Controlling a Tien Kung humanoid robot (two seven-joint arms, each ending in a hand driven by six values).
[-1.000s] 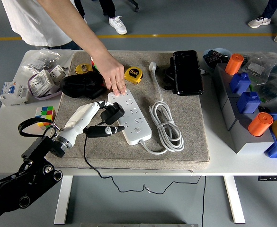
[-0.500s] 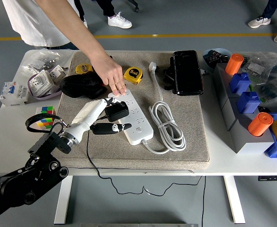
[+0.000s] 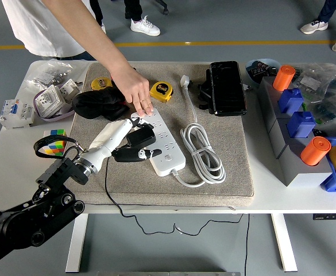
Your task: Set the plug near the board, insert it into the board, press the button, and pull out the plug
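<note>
A white power strip point(image 3: 163, 145) lies on the grey mat point(image 3: 231, 161), its white cable point(image 3: 202, 152) coiled to its right. My left hand point(image 3: 134, 142) holds a black plug adapter point(image 3: 141, 137) over the strip's left side, fingers curled around it; the plug's thin black cord point(image 3: 105, 184) trails down off the table. Whether the plug is seated in a socket is hidden by my fingers. A person's hand point(image 3: 136, 91) reaches from the far side and presses its fingertips on the strip's far end. My right arm is out of view.
A black cloth point(image 3: 99, 103), two yellow tape measures point(image 3: 161, 91), a black case point(image 3: 227, 87) and a white plug point(image 3: 185, 80) lie at the back of the mat. A colour cube point(image 3: 54, 142) sits left. Blue boxes with orange cylinders point(image 3: 297, 112) stand right.
My left hand has kept the black plug over the strip's left side. The person's hand stays on the strip's far end, shifted slightly.
</note>
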